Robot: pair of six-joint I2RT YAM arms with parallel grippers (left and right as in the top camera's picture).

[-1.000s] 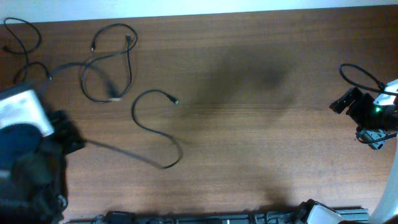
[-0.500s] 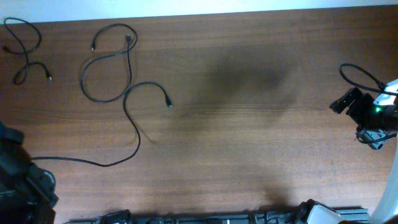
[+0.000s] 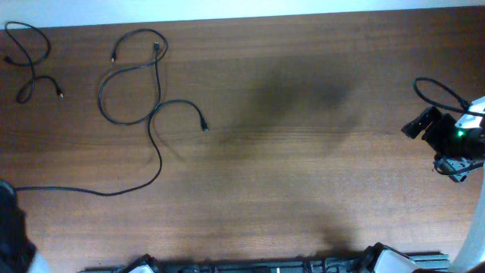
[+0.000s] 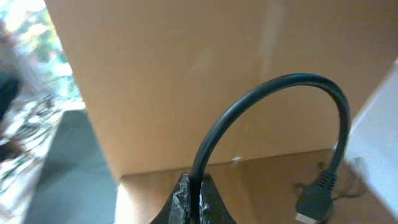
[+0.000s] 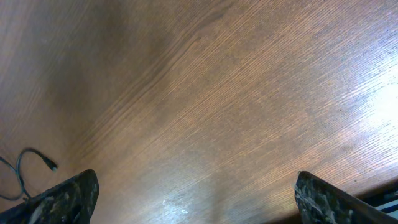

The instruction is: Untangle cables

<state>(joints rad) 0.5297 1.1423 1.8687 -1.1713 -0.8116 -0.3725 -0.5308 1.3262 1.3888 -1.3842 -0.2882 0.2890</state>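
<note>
Pinching cable, L jaws face tan board; R jaws apart.

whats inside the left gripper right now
A thin black cable is pinched in the left gripper, arching up and over to its plug. Where it runs below the grip is hidden.

Brown wood-grain bench fills overhead view. Pale strip along top edge of frame. Soft dark shadow upper centre-right on bench. Right wrist view: bright glare on grain at right edge. Left wrist view: flat tan panel across most of frame; grey floor lower left; blurred bright patch upper left.
</note>
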